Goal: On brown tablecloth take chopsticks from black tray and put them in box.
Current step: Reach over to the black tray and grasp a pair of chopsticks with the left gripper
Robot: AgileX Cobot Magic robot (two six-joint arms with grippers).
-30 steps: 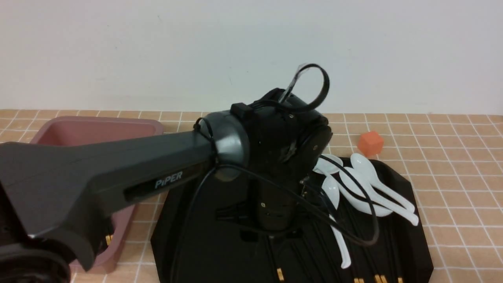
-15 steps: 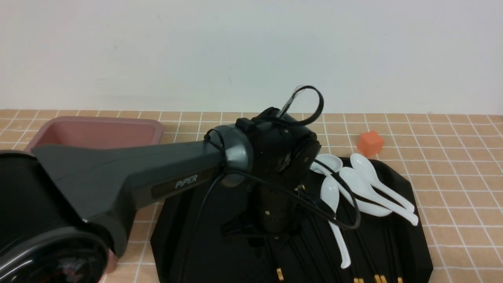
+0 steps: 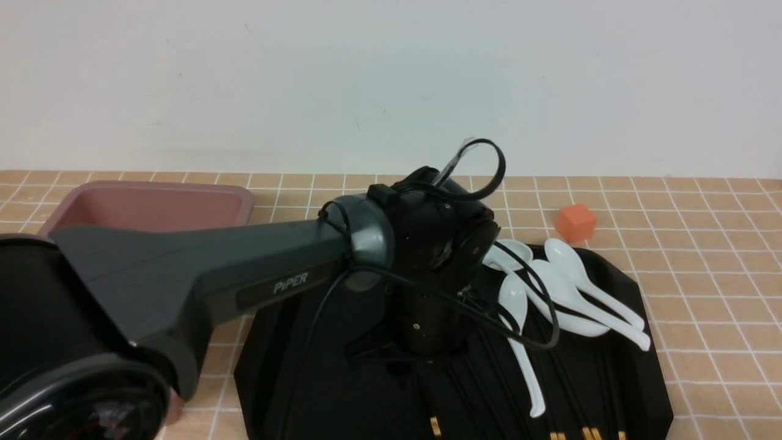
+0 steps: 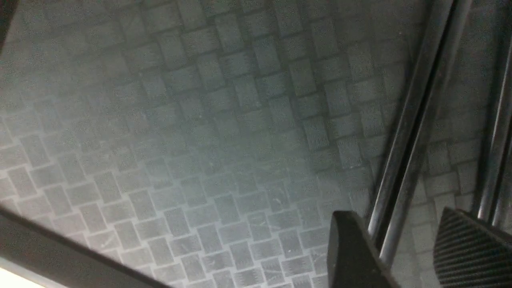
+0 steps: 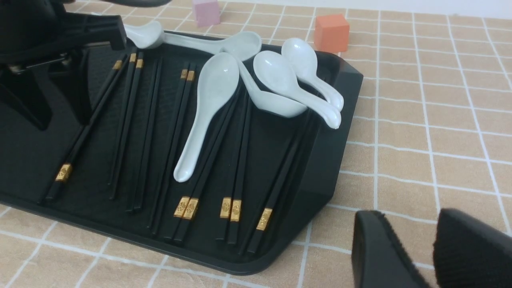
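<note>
Several black chopsticks [image 5: 231,209] with gold bands lie on the black tray [image 5: 328,160], which sits on the brown tablecloth [image 5: 420,132]. My left gripper [image 3: 427,362] points down onto the tray [image 3: 342,409], left of the spoons. In the left wrist view it [image 4: 396,218] is open, low over the tray floor [image 4: 200,140], with a pair of chopsticks [image 4: 412,120] running between its fingers. My right gripper [image 5: 412,224] is open and empty above the cloth beside the tray. The pink-brown box [image 3: 153,205] stands at the back left, partly behind my left arm.
Several white soup spoons [image 3: 574,287] lie across the chopsticks on the tray's right half, also in the right wrist view [image 5: 208,104]. An orange cube [image 3: 575,222] sits behind the tray. A pink cube [image 5: 206,11] sits further along the back.
My left arm has dropped lower over the tray, bringing the gripper down to the tray floor. The chopsticks and spoons have not moved.
</note>
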